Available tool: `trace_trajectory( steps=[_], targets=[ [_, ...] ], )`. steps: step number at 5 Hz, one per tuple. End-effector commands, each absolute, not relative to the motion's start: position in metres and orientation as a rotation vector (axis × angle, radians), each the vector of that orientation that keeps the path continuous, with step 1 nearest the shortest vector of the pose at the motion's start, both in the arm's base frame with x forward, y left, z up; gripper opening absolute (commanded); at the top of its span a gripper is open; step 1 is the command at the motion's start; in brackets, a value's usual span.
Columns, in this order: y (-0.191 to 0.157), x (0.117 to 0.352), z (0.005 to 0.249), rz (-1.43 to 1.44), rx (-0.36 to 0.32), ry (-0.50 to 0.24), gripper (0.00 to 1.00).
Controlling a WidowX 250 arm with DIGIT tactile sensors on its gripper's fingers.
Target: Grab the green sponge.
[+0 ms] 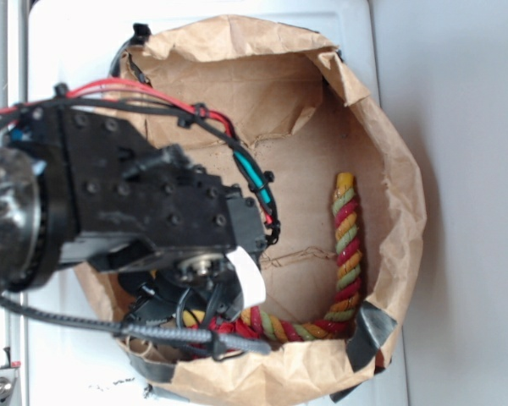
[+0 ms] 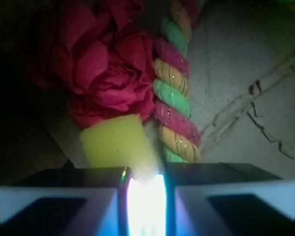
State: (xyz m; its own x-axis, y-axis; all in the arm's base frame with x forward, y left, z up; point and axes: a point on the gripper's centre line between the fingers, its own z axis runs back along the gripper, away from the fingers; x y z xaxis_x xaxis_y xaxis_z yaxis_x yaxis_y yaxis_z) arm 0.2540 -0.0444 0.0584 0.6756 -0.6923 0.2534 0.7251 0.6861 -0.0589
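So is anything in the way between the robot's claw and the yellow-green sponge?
Nothing visible. In the wrist view the green sponge sits right in front of the gripper. The red cloth ball lies behind it, and the twisted rope runs along its right side.

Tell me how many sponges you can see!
1. The yellow-green sponge lies just in front of the tool, between the red cloth ball and the twisted rope. The arm hides part of the bag, so more could be hidden.

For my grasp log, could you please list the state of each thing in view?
tool: lowered in the bag, nearly shut, narrow gap showing
green sponge: just ahead of the tool, not visibly gripped
rope: lying curved along the bag wall
red cloth ball: crumpled, beside the sponge
paper bag: open
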Motion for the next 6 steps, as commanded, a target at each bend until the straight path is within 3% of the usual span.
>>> trace_trajectory(
  steps=[1, 3, 4, 5, 6],
  targets=[
    [-0.010, 0.240, 0.111, -0.735, -0.065, -0.312, 0.00],
    [0.018, 0.233, 0.143, -0.513, -0.154, -0.317, 0.00],
    [0.038, 0.233, 0.157, -0.362, -0.182, -0.365, 0.00],
    [0.052, 0.229, 0.177, -0.180, -0.157, -0.402, 0.00],
    [0.061, 0.228, 0.190, 0.005, -0.135, -0.357, 0.00]
  ],
)
